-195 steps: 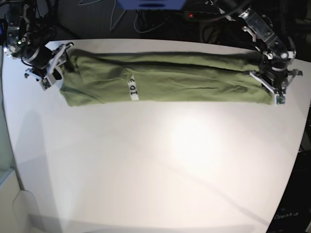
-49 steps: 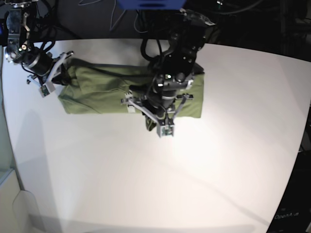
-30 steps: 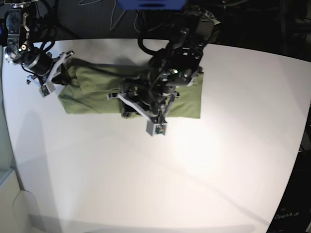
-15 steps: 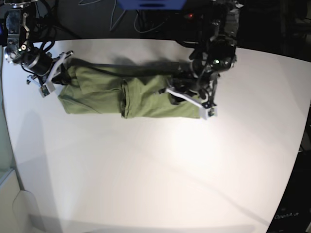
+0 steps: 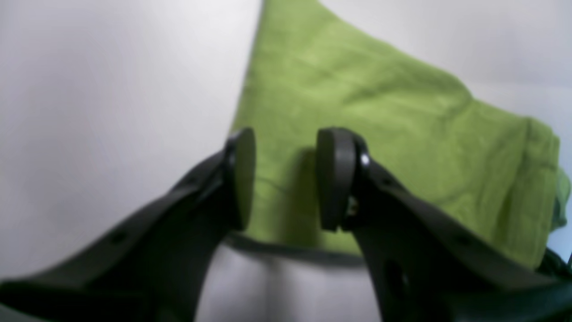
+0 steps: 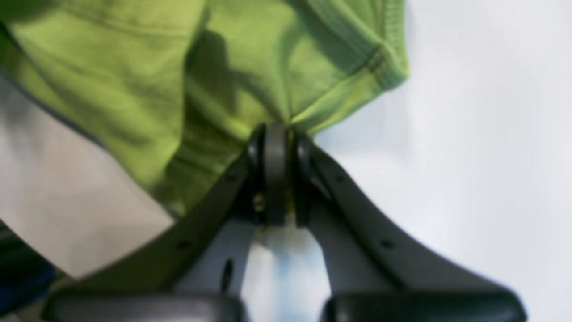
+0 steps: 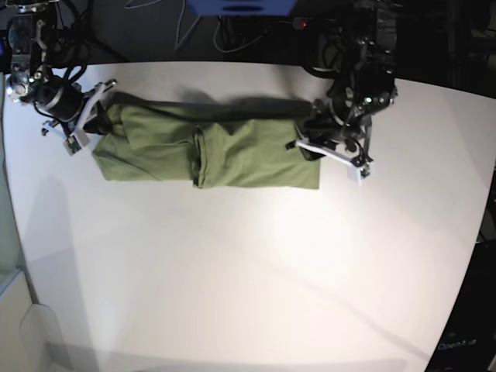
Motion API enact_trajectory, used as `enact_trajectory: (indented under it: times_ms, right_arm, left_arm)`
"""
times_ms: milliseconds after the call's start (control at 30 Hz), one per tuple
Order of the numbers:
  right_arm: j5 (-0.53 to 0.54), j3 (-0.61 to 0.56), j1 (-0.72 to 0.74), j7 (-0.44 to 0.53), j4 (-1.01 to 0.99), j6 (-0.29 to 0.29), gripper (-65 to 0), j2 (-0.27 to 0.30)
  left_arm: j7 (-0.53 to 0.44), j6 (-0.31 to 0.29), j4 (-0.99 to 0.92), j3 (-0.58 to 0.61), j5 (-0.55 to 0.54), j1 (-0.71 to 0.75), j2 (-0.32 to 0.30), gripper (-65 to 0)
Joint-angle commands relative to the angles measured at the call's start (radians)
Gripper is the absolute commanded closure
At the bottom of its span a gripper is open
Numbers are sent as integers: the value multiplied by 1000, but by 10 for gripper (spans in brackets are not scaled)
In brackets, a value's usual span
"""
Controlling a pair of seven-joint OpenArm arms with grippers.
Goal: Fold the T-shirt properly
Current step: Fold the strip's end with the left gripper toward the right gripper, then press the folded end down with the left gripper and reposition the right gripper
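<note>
T-shirt [image 7: 209, 151] corner pinched by right end effector [image 6: 276, 147]; left end effector [image 5: 286, 179] parted above it.

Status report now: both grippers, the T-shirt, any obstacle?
Left gripper open, above shirt end. Right gripper shut on T-shirt corner. Shirt partly folded on table. No obstacle seen.

T-shirt [image 7: 209, 151] flat on table [image 7: 248, 263] — right claw [image 7: 89, 116] at one end, left claw [image 7: 329, 155] at other.
</note>
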Motion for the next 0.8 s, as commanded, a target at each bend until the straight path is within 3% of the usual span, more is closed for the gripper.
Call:
enact_trajectory:
  times_ms: [0,133,267,533,767]
  right_arm:
    - [4,9,-2,12,29,3,-15,22]
    - [4,9,-3,10,69,3,-15,25]
    - [4,11,-14,-5,110,1,-15,37]
    - [5,31,-14,-132,290,-2,-16,59]
    - [13,138,-8,-304,364,1,-17,25]
  left_arm:
    - [-13,-8,10,-13,-6,-3,1,-226]
    - [-41,-11,-64,-33,-6,-8,1,-226]
    - [-128,-92,-162,-37,-6,-3,1,-226]
    - [-192,-123,-289,-39,-4,-8,1,-226]
    - [-192,-123,-289,-39,-4,0,1,-226]
